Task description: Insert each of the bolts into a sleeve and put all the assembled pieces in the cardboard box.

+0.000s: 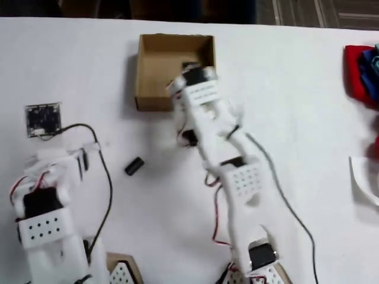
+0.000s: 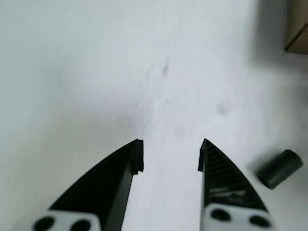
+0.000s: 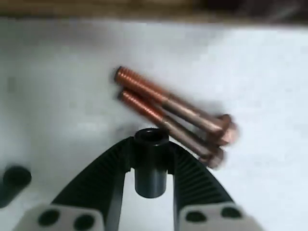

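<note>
A sleeve [image 3: 151,171] stands upright, clamped in the right gripper [image 3: 151,147]; two bolts [image 3: 173,103] lie side by side just beyond it; a second sleeve [image 1: 134,166] lies on the table [image 1: 284,89] near the box [image 1: 155,102]; the left gripper [image 2: 171,144] hangs beside it, jaws apart.

Bright, even light from above, with the white desk [image 1: 296,118] almost washed out in the high view. Only soft, pale shadows: beside the cardboard box [image 1: 148,102], under the arms, next to the loose sleeve [image 1: 134,166]. Dark band of room beyond the far desk edge. In the right wrist view, dull sheen on the bolts [image 3: 178,110], faint shadow along them.
</note>
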